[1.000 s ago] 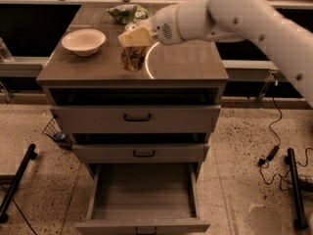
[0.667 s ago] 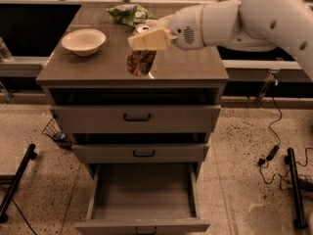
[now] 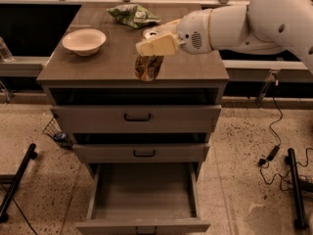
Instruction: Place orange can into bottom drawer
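My pincer (image 3: pixel 155 44) pinches the orange can (image 3: pixel 148 67) by its top, long axis upright, over the counter's (image 3: pixel 98 65) front edge, with the open bottom drawer (image 3: pixel 144 197) well below and slightly forward.

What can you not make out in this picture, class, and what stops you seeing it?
1. Orange can: in the camera view its upper body is partly hidden by the claw, which grips it above the front edge of the cabinet top; the label is blurred.
2. Bottom drawer: front cut off by the picture's lower edge.
3. Green bag: print too blurred to read.
4. Robot arm: cut off at the right edge.
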